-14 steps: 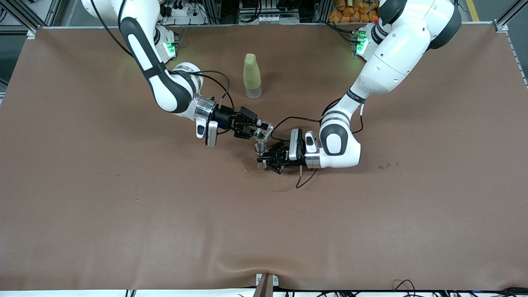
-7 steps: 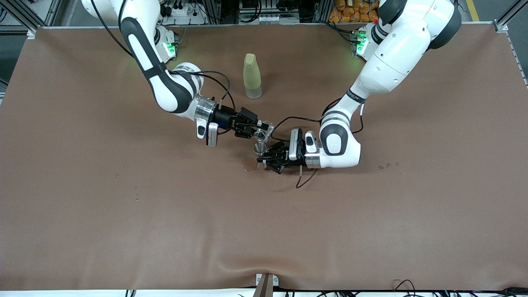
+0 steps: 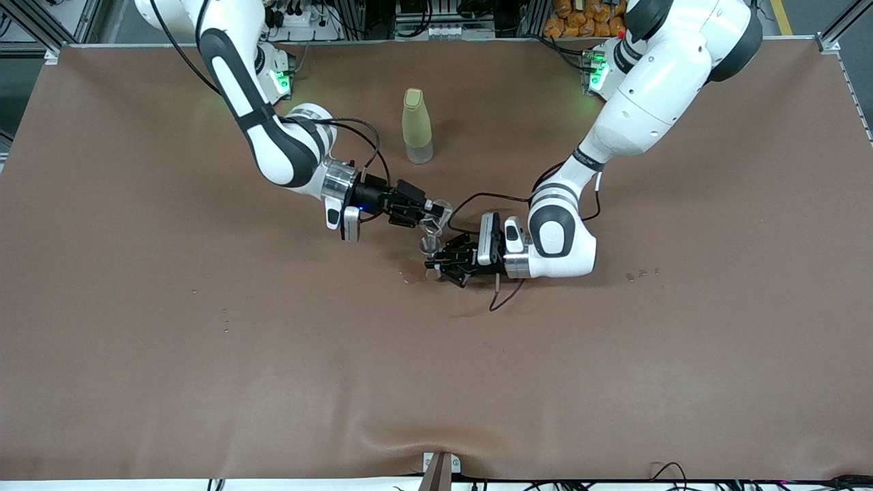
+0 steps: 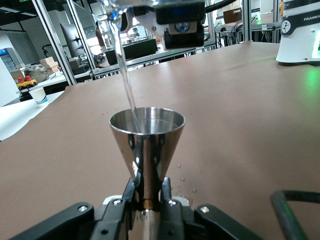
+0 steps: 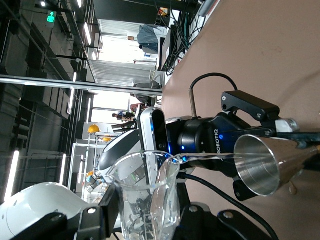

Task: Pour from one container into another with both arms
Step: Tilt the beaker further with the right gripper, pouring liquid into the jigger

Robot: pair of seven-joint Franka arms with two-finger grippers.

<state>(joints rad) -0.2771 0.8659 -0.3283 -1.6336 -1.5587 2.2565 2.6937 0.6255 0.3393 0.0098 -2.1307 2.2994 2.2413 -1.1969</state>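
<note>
Right tool point(image 3: 432, 213) pinches tilted glass beaker point(image 3: 440, 211), pouring; left tool point(image 3: 434, 260) pinches steel jigger point(image 3: 428, 247) upright below.

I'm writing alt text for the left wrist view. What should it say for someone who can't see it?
A thin stream of water falls into a shiny metal jigger, held upright at its narrow waist by the left gripper. It stands over a brown table with a few droplets beside it.
</note>
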